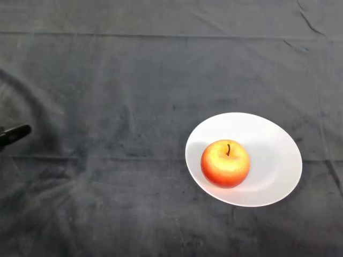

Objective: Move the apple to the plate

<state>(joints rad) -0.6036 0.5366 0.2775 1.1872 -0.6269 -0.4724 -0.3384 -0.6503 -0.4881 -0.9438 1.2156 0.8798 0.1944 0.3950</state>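
A red and yellow apple (225, 163) with a dark stem stands upright on the left half of a white plate (273, 160), to the right of the middle of the table. Only a small black tip of my left hand (14, 134) shows at the far left edge of the head view, low over the cloth. It is far to the left of the plate and touches nothing that I can see. The rest of the hand and the arm are out of the picture.
A dark grey cloth (123, 96) with soft creases covers the whole table. A fold line runs across the far side.
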